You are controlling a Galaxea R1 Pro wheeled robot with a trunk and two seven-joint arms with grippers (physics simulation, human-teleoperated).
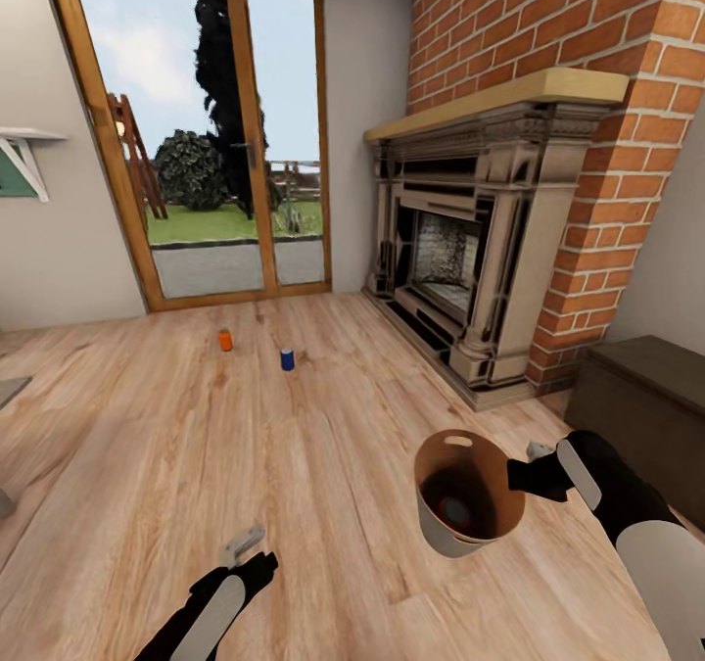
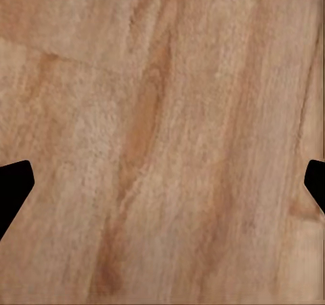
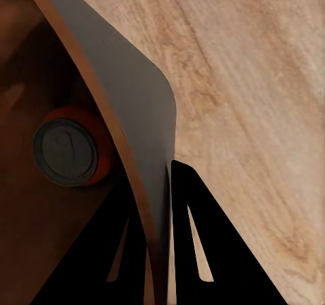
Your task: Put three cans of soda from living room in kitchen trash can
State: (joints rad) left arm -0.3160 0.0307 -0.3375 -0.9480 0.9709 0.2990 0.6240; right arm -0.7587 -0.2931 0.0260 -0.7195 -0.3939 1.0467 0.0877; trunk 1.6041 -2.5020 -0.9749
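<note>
On the light wood floor of the living room, an orange can [image 1: 225,340] and a blue can [image 1: 287,358] stand upright in front of the glass doors, a short way apart. My right gripper [image 1: 521,474] is shut on the rim of the trash can [image 1: 468,504] and holds it above the floor. The reddish can [image 1: 456,512] lies at the bottom of the bin. In the right wrist view the bin's wall [image 3: 132,115] runs between the fingers of the right gripper [image 3: 159,179], with the reddish can [image 3: 68,152] inside. My left gripper [image 1: 245,543] hangs open over bare floor, its fingertips wide apart around the left gripper's centre [image 2: 162,183].
An ornate fireplace [image 1: 460,269] in a red-brick chimney [image 1: 587,44] stands at the right. A low dark cabinet [image 1: 646,397] sits just beyond my right arm. Wood-framed glass doors [image 1: 225,132] fill the back wall. A small wall shelf [image 1: 24,152] hangs at the left.
</note>
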